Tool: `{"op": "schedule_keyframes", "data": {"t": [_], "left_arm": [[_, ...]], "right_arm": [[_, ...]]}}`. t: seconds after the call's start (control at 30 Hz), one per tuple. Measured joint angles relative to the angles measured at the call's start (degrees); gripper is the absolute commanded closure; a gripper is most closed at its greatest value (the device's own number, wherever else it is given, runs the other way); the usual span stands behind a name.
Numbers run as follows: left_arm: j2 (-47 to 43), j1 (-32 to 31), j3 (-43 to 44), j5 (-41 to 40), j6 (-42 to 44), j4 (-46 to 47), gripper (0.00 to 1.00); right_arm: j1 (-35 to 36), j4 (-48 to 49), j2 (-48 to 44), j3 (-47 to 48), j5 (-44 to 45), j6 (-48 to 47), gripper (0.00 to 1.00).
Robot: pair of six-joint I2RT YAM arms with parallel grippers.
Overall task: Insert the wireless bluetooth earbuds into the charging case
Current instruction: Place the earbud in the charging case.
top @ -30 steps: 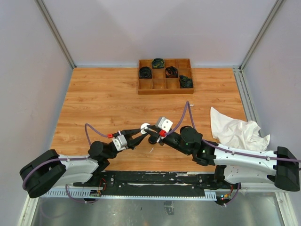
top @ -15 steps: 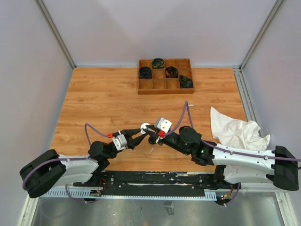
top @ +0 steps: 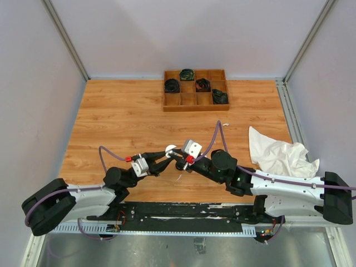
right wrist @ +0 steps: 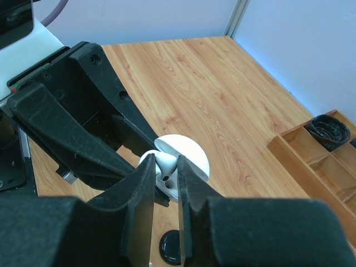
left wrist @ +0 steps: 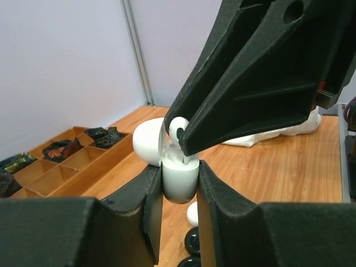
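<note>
In the left wrist view my left gripper (left wrist: 179,173) is shut on the body of a white charging case (left wrist: 179,181), held upright above the table with its lid (left wrist: 146,142) swung open. My right gripper (right wrist: 166,164) is shut on a white earbud (right wrist: 167,160), whose lower end sits at the case's open mouth (right wrist: 167,181). From above, both grippers meet at the case (top: 171,149) near the table's front middle. Another white piece (left wrist: 192,214), which I cannot identify, lies on the table below the case.
A wooden tray (top: 196,90) with rolled dark cloths in several compartments stands at the back. A crumpled white cloth (top: 281,153) lies at the right. Black round pieces (left wrist: 193,240) lie on the table under the grippers.
Both grippers, with the case and the earbud, have hardly moved. Both grips are unchanged.
</note>
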Motion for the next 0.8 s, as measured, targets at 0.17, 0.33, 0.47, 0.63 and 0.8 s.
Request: {"op": "schedule_keyframes", "data": {"t": [0.17, 0.33, 0.47, 0.63, 0.8], "left_arm": [[-0.6, 0.0, 0.0, 0.0, -0.6, -0.5, 1.0], [-0.7, 0.0, 0.0, 0.0, -0.9, -1.2, 1.0], [-0.8, 0.0, 0.0, -0.6, -0.9, -1.4, 1.0], [-0.9, 0.0, 0.0, -1.2, -0.9, -1.6, 1.0], [0.1, 0.0, 0.0, -1.9, -0.9, -1.2, 1.0]], "right_arm": [[0.4, -0.5, 0.2, 0.2, 0.0, -0.3, 0.84], [0.4, -1.4, 0.9, 0.6, 0.0, -0.8, 0.62], [0.4, -3.2, 0.8, 1.4, 0.3, -1.1, 0.5], [0.4, -6.5, 0.0, 2.7, 1.4, -1.1, 0.43], [0.4, -11.5, -1.0, 4.4, 3.4, -1.1, 0.39]]}}
